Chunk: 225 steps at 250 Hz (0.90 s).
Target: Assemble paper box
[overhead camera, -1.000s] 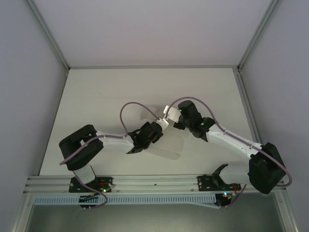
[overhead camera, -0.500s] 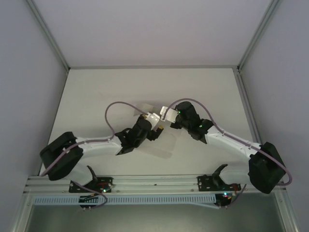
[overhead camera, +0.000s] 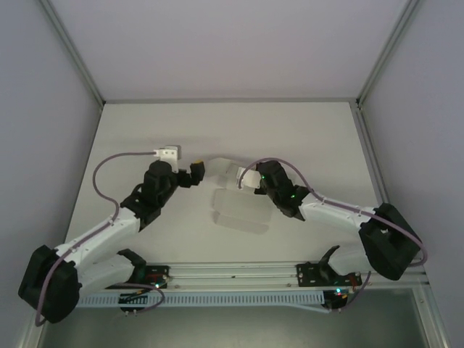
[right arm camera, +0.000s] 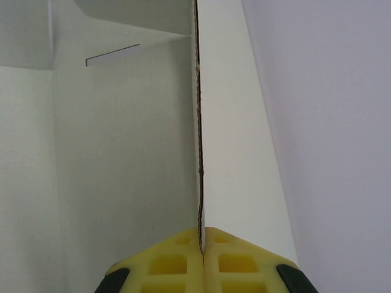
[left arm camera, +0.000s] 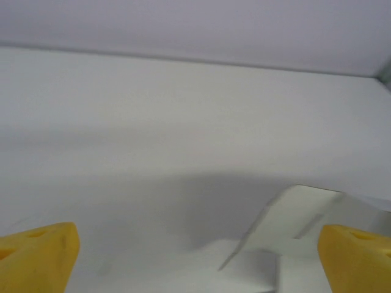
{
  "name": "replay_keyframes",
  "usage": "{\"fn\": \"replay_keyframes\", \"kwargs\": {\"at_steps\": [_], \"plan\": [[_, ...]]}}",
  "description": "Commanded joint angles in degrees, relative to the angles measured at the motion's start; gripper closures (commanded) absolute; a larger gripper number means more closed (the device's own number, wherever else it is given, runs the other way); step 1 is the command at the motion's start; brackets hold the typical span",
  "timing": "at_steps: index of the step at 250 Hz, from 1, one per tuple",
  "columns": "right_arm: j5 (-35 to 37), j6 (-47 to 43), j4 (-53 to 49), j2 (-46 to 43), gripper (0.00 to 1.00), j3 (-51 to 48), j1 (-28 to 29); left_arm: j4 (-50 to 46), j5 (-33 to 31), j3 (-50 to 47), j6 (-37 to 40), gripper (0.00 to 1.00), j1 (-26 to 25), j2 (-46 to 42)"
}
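Observation:
The paper box (overhead camera: 241, 212) lies mid-table as pale white card, with a flap raised at its far end. My right gripper (overhead camera: 249, 181) is shut on one upright panel. In the right wrist view, its yellow fingertips (right arm camera: 177, 262) pinch the card's thin edge, and the paper box (right arm camera: 238, 146) panels run away to the left of my right gripper (right arm camera: 201, 241). My left gripper (overhead camera: 194, 172) stands open just left of the box and apart from it. In the left wrist view, the left gripper (left arm camera: 195, 262) has its yellow fingertips (left arm camera: 36, 256) spread wide, with a paper box (left arm camera: 305, 213) flap ahead at the lower right.
The white table (overhead camera: 145, 130) is bounded by metal frame rails, with grey walls at the back and sides. The left arm's purple cable (overhead camera: 109, 163) loops out over the table's left half. The arm bases are bolted to the near rail (overhead camera: 232, 274).
My left gripper has opened and let go of the box. It pulled back up and to the left, clear of the card. The right gripper stays clamped on its panel and shifted slightly left.

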Motion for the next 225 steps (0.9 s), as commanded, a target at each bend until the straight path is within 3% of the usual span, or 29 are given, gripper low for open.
{"fn": "replay_keyframes", "kwargs": {"at_steps": [1, 22, 65, 107, 133, 162, 225], "plan": [[3.92, -3.67, 7.70, 1.74, 1.00, -0.84, 1.32, -1.36, 8.81, 1.70, -7.57, 0.00, 7.97, 6.55], [2.66, -1.91, 5.43, 2.47, 1.00, 0.14, 1.42, 5.44, 16.82, 2.12, -7.41, 0.00, 11.94, 13.16], [2.09, -0.52, 4.30, 2.56, 1.00, 0.08, 1.42, 10.97, 22.91, 7.01, -4.49, 0.00, 12.93, 24.33], [1.09, 1.70, 4.00, 2.40, 1.00, 0.65, 1.44, 19.16, 36.55, 7.66, 1.43, 0.00, 11.71, 29.26], [1.82, 1.54, 3.97, 3.08, 1.00, 0.88, 1.42, 20.89, 41.53, 6.73, 4.42, 0.01, 10.30, 29.78], [3.66, 1.93, 3.26, 3.85, 1.00, 1.40, 1.34, 19.25, 42.63, 5.64, 8.11, 0.06, 8.00, 28.74], [3.28, 3.26, 1.70, 3.19, 1.00, 1.40, 1.35, 20.88, 45.80, 2.36, 10.23, 0.32, 4.00, 27.29]]}}
